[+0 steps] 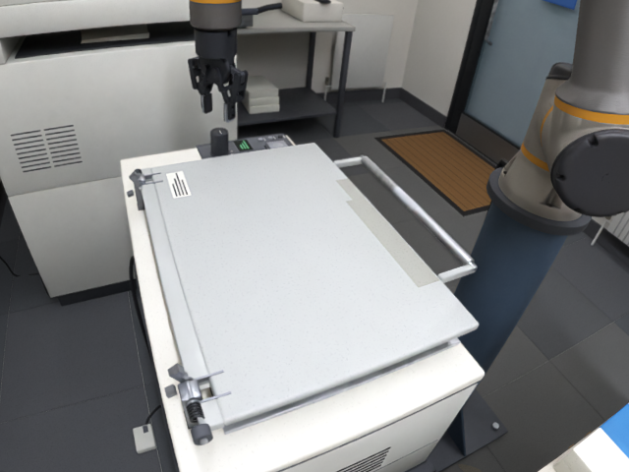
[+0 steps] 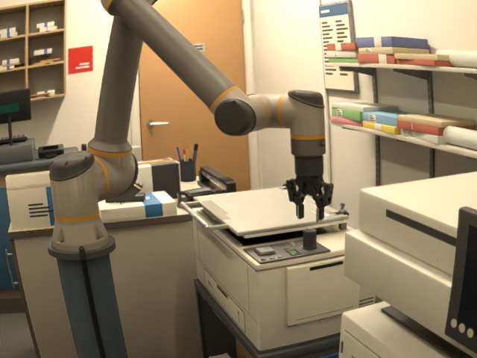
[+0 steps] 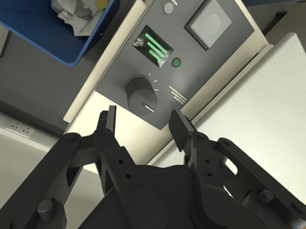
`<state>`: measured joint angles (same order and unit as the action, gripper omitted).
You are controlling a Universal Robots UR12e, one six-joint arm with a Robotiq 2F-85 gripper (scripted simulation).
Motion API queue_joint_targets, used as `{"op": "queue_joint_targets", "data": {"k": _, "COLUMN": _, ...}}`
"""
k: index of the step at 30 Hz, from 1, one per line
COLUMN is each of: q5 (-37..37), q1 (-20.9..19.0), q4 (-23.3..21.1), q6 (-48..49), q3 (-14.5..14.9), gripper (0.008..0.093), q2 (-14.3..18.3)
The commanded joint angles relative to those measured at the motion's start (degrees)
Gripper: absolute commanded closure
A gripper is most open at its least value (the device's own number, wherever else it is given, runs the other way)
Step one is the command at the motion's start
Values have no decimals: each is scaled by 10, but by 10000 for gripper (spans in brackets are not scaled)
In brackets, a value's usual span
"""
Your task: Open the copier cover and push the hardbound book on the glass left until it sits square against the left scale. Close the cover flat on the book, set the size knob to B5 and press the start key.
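Observation:
The copier's control panel runs along the front edge of the machine, beside the lowered grey cover. The cover rests slightly raised above the copier body, and the book under it is hidden. The black size knob stands on the panel with its white pointer line facing my fingers, and my open, empty gripper hangs a short way above it. Past the knob are a green-lit display, a small round green light and a large square grey key.
A large cream machine stands close on one side of the panel. The cover's metal handle bar juts out toward the arm's base column. A blue bin of crumpled paper sits on the floor below the panel.

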<state>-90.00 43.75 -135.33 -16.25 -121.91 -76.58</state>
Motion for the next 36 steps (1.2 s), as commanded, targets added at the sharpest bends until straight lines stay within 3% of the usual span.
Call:
{"op": "queue_joint_targets", "data": {"k": 1, "q5": 0, "q1": 0, "q4": 0, "q6": 0, "q3": 0, "gripper": 414, "q2": 0}}
{"op": "queue_joint_targets", "data": {"k": 27, "q5": 0, "q1": 0, "q4": 0, "q6": 0, "q3": 0, "gripper": 934, "q2": 0}}
{"op": "queue_joint_targets", "data": {"k": 36, "q5": 0, "q1": 0, "q4": 0, "q6": 0, "q3": 0, "gripper": 934, "q2": 0}}
